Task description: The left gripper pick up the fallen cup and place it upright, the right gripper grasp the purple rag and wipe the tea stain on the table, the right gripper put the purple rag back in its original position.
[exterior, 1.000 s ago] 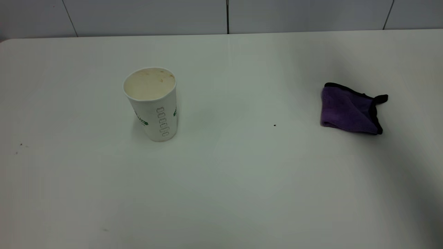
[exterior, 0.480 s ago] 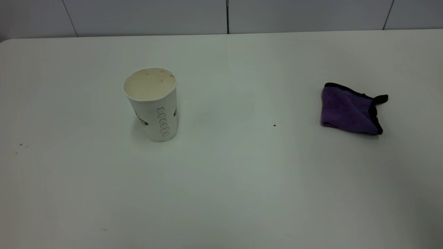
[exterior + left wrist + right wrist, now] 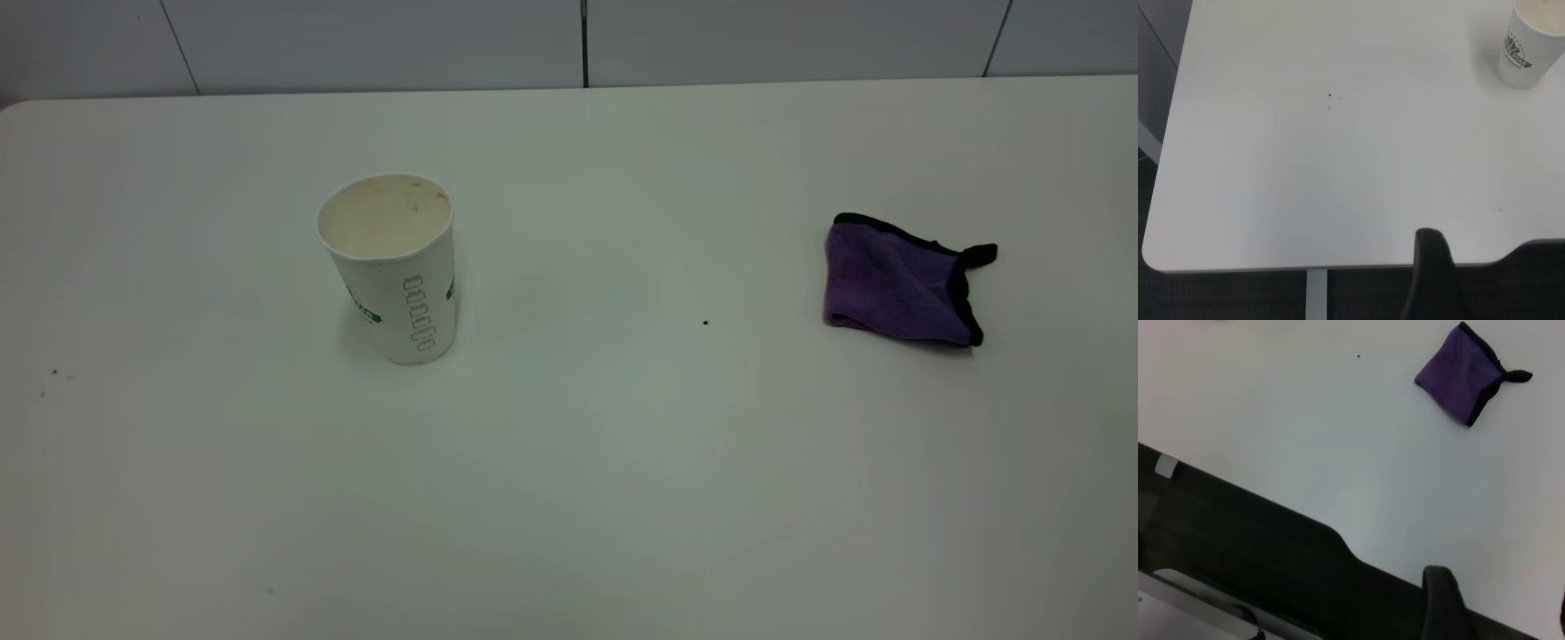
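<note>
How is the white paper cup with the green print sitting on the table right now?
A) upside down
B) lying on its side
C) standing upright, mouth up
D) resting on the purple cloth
C: the white paper cup with green print stands on its base with its open mouth up, well apart from the folded purple cloth.

My white tabletop [image 3: 622,462], filling most of the exterior frame, reads as smooth laminate with a soft satin sheen. At centre left stands the white paper cup [image 3: 391,267]: matt textured wall, green print, dull cream stained inside. At right lies the small purple microfibre cloth [image 3: 898,283], fuzzy napped and matt, its edge trim black fabric. One of my black fingers [image 3: 1431,280], low in the left wrist frame, looks matt plastic.
</note>
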{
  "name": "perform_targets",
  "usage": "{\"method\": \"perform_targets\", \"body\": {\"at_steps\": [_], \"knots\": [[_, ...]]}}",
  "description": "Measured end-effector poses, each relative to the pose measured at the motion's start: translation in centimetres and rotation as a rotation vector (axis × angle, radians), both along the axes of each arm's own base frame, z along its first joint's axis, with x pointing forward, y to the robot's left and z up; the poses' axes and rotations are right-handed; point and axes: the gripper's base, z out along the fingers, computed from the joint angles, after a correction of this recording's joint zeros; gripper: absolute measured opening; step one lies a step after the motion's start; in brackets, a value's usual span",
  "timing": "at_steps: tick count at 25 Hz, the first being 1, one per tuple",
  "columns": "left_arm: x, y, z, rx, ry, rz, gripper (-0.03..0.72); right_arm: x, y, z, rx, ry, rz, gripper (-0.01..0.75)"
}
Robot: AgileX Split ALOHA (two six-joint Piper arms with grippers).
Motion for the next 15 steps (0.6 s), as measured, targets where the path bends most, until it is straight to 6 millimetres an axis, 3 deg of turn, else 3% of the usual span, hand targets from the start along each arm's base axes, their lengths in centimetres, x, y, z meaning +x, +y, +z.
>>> {"method": "perform_targets", "body": {"at_steps": [4, 9, 15], "knots": [[0.0, 0.0, 0.0, 0.0, 0.0, 0.0, 0.516, -3.9, -1.2, -2.0, 0.044, -0.067, -0.025, 0.45], [0.0, 0.0, 0.0, 0.0, 0.0, 0.0, 0.516, -6.1, -2.0, -3.5, 0.055, -0.117, -0.034, 0.45], [0.0, 0.0, 0.0, 0.0, 0.0, 0.0, 0.516, -7.6, -2.9, -7.9, 0.029, -0.16, -0.051, 0.45]]}}
